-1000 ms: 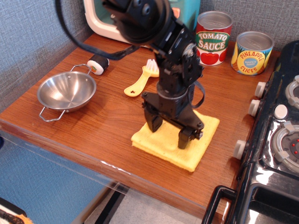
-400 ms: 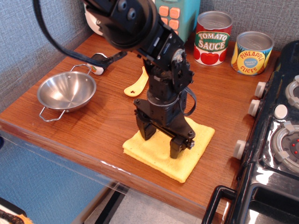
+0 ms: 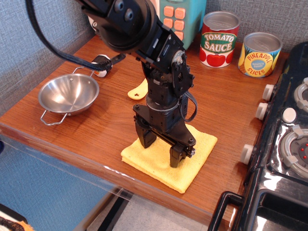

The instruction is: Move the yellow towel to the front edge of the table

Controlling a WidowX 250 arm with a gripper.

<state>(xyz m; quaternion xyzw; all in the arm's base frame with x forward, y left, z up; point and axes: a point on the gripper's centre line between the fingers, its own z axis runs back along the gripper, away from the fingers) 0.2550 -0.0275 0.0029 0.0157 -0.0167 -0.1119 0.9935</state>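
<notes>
Pressing yellow towel [image 3: 195, 156], gripper [image 3: 161, 148] spread, hiding brush [image 3: 138, 91] head

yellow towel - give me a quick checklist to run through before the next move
1. Claw on the yellow towel, both fingers pressing down on the cloth, spread apart: ok.
2. Towel at the front edge of the table: its front corner lies close to the edge, nothing hangs over: ok.
3. Towel lies flat, no bunching seen: ok.
4. Firmness of the finger contact with the cloth: cannot tell.
5. Metal bowl is well to the side of the towel: ok.
6. Toy stove is apart from the towel's right corner: ok.
</notes>
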